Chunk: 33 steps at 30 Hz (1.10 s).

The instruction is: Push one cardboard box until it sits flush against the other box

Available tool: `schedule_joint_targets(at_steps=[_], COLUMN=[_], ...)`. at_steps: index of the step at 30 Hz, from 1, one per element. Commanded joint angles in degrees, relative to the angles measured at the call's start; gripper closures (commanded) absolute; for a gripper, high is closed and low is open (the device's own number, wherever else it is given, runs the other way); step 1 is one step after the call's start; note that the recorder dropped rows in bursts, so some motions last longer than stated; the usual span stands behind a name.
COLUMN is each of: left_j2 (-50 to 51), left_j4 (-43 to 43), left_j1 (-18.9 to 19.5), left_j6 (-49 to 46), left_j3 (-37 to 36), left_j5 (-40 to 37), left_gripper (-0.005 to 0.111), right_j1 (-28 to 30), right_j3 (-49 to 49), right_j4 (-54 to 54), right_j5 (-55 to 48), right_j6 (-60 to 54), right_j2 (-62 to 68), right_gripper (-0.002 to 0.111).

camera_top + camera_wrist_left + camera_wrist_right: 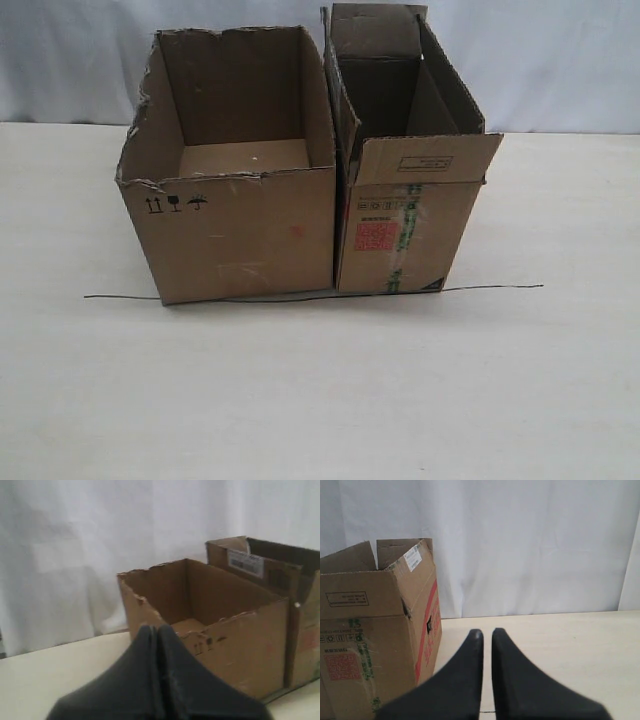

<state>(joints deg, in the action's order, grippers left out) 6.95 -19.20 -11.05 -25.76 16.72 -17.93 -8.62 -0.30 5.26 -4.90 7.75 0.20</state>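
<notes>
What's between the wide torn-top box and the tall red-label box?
Nothing: in the exterior view the cardboard box and the other box stand side by side with only a thin dark seam between them.

Black handling symbols (177,205) on the cardboard box (250,240), red square label (375,237) on the other box (445,230), I read no words.
</notes>
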Motion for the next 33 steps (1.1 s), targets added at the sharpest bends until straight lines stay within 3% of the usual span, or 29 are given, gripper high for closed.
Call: schedule_joint_targets(at_steps=[1, 8, 14, 19, 28, 33], left_j2=[-6.9, -6.9, -6.9, -6.9, -6.9, -6.9], left_j4=[5.1, 5.7, 22.8, 22.9, 22.8, 22.1], left_j1=[4.4, 4.4, 4.4, 4.5, 11.5, 11.9], left_j6=[-0.1, 0.4, 18.7, 18.7, 24.8, 24.8], left_j3=[-7.3, -11.6, -16.7, -16.7, -16.7, -16.7], left_j5=[2.1, 5.4, 17.4, 13.2, 12.7, 12.7], left_gripper=[0.107, 0.107, 0.107, 0.107, 0.107, 0.107], right_j1=[-0.2, -0.2, -0.2, -0.2, -0.2, -0.2], right_j3=[0.3, 0.3, 0.3, 0.3, 0.3, 0.3], right_j4=[0.0, 0.0, 0.0, 0.0, 0.0, 0.0], right_j5=[0.4, 0.4, 0.4, 0.4, 0.4, 0.4], right_j6=[-0.2, -0.2, -0.2, -0.2, -0.2, -0.2], right_j2=[-0.2, -0.2, -0.2, -0.2, -0.2, -0.2], right_gripper=[0.103, 0.103, 0.103, 0.103, 0.103, 0.103])
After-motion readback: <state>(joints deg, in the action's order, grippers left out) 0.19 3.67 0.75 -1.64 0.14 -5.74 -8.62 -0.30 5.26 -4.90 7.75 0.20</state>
